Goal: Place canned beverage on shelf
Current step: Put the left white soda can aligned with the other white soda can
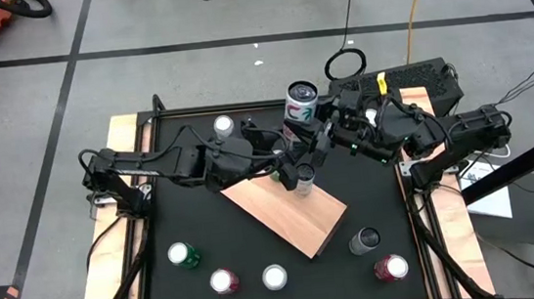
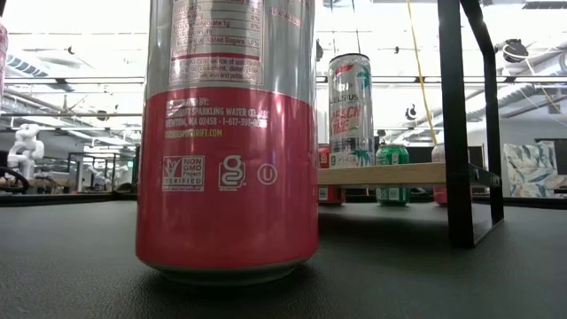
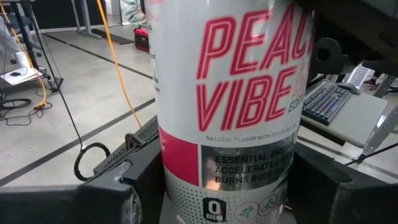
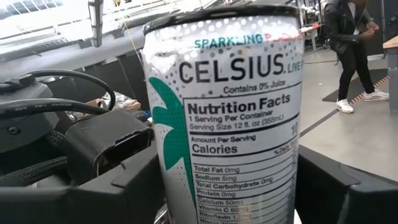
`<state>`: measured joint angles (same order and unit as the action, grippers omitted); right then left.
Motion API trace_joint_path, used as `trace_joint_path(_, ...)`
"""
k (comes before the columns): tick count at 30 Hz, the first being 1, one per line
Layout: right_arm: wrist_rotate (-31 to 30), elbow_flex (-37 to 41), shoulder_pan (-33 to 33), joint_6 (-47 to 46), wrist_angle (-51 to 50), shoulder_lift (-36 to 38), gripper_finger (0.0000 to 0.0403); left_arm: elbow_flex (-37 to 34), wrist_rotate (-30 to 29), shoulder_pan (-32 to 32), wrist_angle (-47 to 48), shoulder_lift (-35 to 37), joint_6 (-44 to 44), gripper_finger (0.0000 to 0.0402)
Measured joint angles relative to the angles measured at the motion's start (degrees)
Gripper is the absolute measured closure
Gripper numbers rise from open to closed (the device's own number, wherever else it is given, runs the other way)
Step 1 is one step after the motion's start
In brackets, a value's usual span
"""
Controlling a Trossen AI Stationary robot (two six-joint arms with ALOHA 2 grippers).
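A black table (image 1: 257, 249) sat on a grey floor, seen from above, with two dark robot arms reaching toward its middle. At the near left stood a green can (image 1: 181, 255). To its right along the near edge stood a red can (image 1: 224, 281) and a silver can (image 1: 274, 277). Farther back on the left, a white-topped can (image 1: 224, 127) stood near the far edge.

The left gripper (image 1: 291, 147) came in from the left, its fingers (image 3: 112, 199) on either side of a tall silver and pink can (image 1: 300, 102). The can was held up in the air above the shelf (image 1: 288, 211), a tan wooden board set at an angle in the table's middle, at the board's far end. A silver-white can with a dark top (image 1: 303, 177) stood on the board just nearer.

The right gripper (image 1: 328, 124) came in from the right, its fingers (image 4: 124, 186) also flanking the tall can.

Near the right corner stood a grey can (image 1: 363, 241) and a dark red can (image 1: 391, 268).

In the right wrist view, a person in dark clothes (image 4: 351, 43) stood far off in the room.
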<state>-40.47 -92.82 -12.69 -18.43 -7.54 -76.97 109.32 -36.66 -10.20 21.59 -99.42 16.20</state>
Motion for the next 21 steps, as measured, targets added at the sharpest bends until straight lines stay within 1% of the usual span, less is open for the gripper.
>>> trace_joint_path(4, 0.0, -0.1, 0.0, -0.6, 0.1, 0.1, 0.0093, 0.0, 0.1, -0.1, 0.3, 0.0, 0.0, 0.0152)
trace_joint_path(8, 0.1, -0.1, -0.2, -0.5, -0.5, 0.3, 0.0078, 0.0, 0.0, -0.5, 0.2, 0.0, 0.0, 0.0152)
trace_joint_path(16, 0.6, -0.1, -1.3, -0.4, -2.0, 2.7, 0.0071, 0.0, 0.1, -1.1, -0.1, 0.1, -0.2, 0.0152)
trace_joint_path(21, 4.9, -0.1, -1.4, -0.4, -4.7, 5.6, 0.007, 0.0, 0.1, -1.1, -0.3, 0.2, -0.2, 0.0152)
